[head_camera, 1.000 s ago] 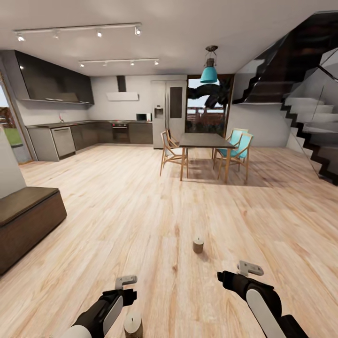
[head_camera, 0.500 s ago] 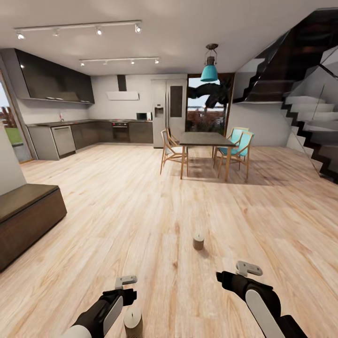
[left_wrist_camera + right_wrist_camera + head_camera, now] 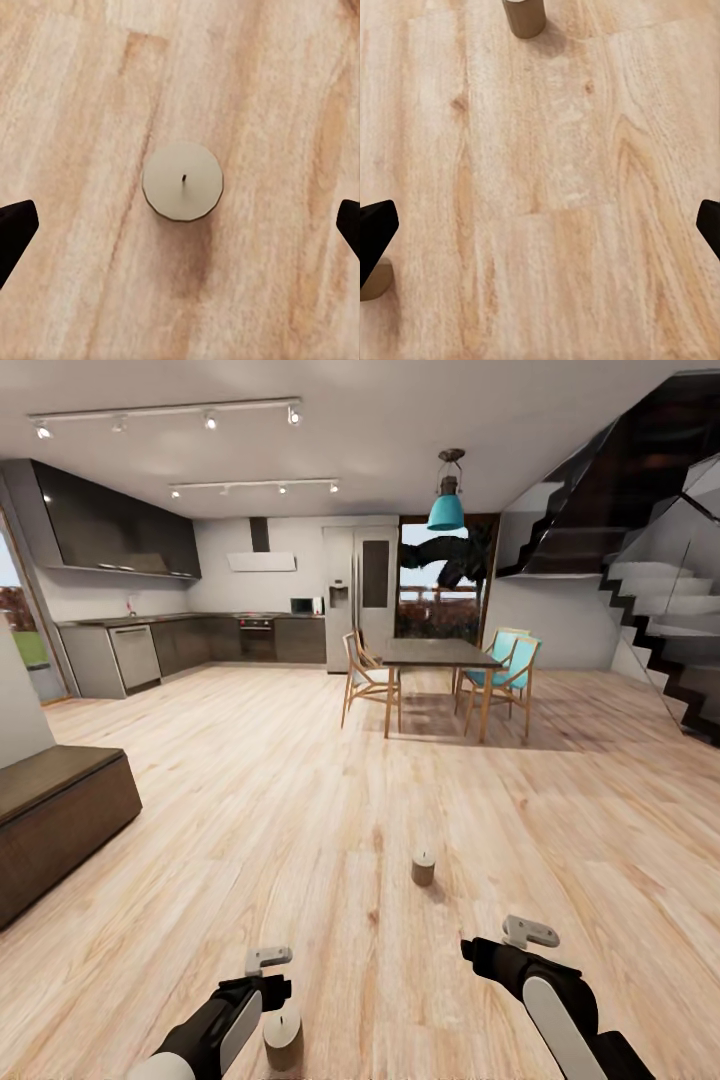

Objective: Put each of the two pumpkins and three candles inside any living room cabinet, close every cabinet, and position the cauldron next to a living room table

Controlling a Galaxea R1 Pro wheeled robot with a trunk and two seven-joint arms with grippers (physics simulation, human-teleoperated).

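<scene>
Your left end effector (image 3: 180,225): spread wide, over near candle (image 3: 183,182) on floor (image 3: 300,810). Right end effector (image 3: 540,225): spread, empty. Far candle (image 3: 423,868): floor, ctr-right. Cabinet (image 3: 55,825): left.

- No readable text, labels, brands, numbers or signs in any view.
</scene>
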